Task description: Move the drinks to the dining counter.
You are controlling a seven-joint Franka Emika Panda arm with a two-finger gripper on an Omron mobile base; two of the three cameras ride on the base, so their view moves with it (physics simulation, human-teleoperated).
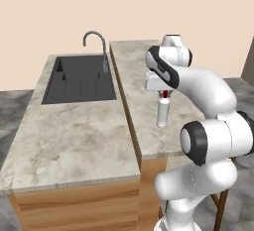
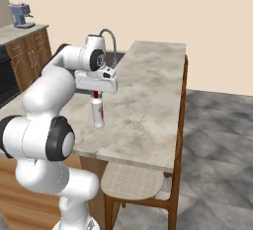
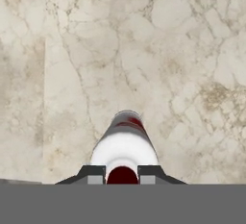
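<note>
A small white bottle [image 1: 162, 112] with a red cap stands upright on the dining counter [image 1: 144, 76], the raised beige marble slab. My gripper [image 1: 164, 94] points straight down over it and is shut on the red cap. From the right base view the bottle [image 2: 98, 111] sits near the slab's left edge [image 2: 148, 86], under the gripper [image 2: 96, 95]. Looking down in the hand view, the white bottle [image 3: 124, 143] runs away from the gripper [image 3: 122, 175], and the dark fingertips [image 3: 93, 174] flank its red top.
A dark sink [image 1: 79, 79] with a curved faucet [image 1: 96, 41] lies in the lower marble worktop [image 1: 74, 136] left of the slab. A wicker-seat stool [image 2: 133, 182] stands under the slab's near end. A coffee machine [image 2: 21, 14] sits on wooden cabinets [image 2: 29, 56] far left.
</note>
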